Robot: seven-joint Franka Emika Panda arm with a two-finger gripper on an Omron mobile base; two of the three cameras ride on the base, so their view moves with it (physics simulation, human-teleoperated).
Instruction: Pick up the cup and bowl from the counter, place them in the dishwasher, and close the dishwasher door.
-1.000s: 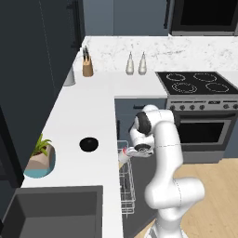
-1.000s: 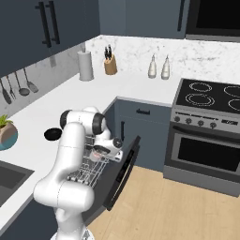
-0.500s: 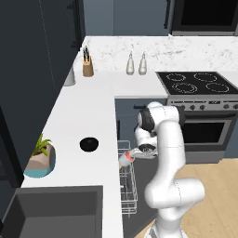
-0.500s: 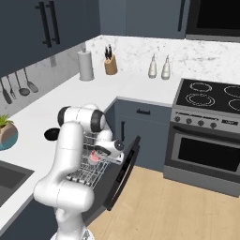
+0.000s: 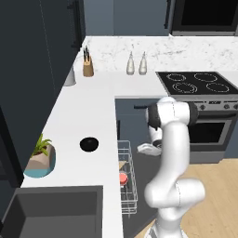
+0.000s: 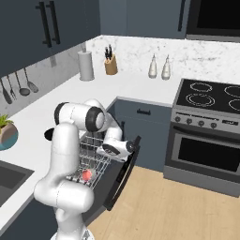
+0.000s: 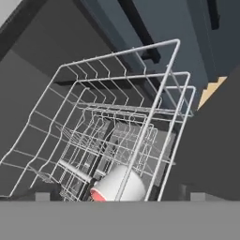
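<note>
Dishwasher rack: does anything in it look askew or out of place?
The cup lies tipped on its side in the wire rack, red opening facing sideways rather than up or down. The bowl sits on the counter, not yet loaded.

Glossy black bowl (image 5: 89, 144), white counter (image 5: 83, 116), red-topped pale grey cup (image 7: 118, 186), white wire rack (image 7: 117, 122), dark grey dishwasher door (image 6: 123, 176)
</note>
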